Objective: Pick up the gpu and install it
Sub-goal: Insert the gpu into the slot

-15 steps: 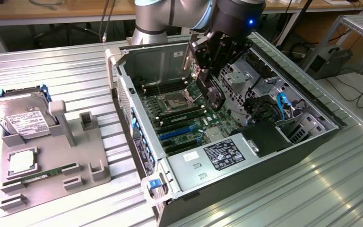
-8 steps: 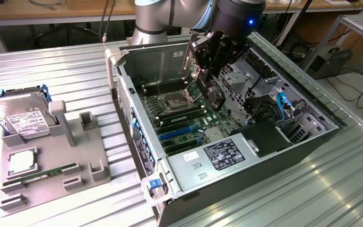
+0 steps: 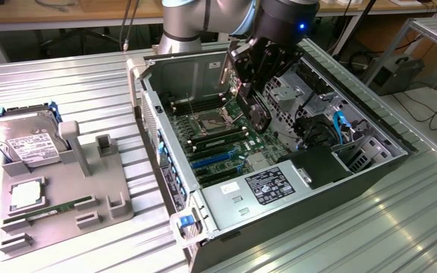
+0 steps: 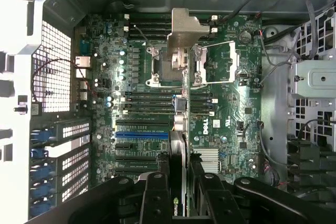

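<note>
Nearest, then working back:

1. On the ribbed metal table (image 3: 355, 239), at the exterior view's left, sits a grey fixture tray (image 3: 89, 193). Its pockets hold a narrow green memory stick (image 3: 52, 209), a square processor chip (image 3: 25, 193) and, farther back, a silver hard drive (image 3: 25, 139) with a white label, propped at a tilt.
2. Beside the tray lies an open computer case (image 3: 370, 170). At its near end is a grey power supply (image 3: 260, 190) with a dark label.
3. Deeper in the case the motherboard (image 3: 218, 142) lies flat, with a blue expansion slot (image 3: 211, 159) and black slots alongside it. Beyond them is the processor socket (image 3: 211, 120).
4. Over the middle of that board hangs the gripper (image 3: 260, 85), its fingers (image 4: 157, 192) closed tight on the gpu (image 3: 258, 118).
5. The card hangs below the fingers, inside the case opening. In the wrist view it is seen edge-on (image 4: 178, 140), running crosswise to the slots, with its silver bracket (image 4: 184, 30) at the end away from the fingers.
6. Whether its lower edge touches the board I cannot tell.
</note>
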Controlling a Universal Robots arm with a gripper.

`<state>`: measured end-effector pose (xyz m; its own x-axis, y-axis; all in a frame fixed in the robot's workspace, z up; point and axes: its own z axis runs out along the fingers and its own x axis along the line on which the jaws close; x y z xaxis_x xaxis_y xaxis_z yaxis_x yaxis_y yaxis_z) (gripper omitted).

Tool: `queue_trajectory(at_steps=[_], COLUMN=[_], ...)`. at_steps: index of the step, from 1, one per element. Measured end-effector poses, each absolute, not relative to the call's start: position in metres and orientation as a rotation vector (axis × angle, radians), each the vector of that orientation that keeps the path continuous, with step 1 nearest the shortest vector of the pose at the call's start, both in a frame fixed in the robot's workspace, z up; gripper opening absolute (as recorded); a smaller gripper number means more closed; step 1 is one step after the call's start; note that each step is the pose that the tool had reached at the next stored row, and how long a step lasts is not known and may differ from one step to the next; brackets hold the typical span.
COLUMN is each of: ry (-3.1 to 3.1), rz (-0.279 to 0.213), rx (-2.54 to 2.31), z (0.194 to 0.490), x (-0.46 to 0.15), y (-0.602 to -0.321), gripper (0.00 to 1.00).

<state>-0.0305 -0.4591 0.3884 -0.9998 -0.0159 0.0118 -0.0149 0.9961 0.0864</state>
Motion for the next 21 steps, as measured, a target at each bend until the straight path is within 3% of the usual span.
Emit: queue_trajectory(at_steps=[21], ry=[-3.000], rz=[-0.126], rx=[0.822], z=[0.3851], x=[-0.0306], y=[-0.4591], gripper=[0.26])
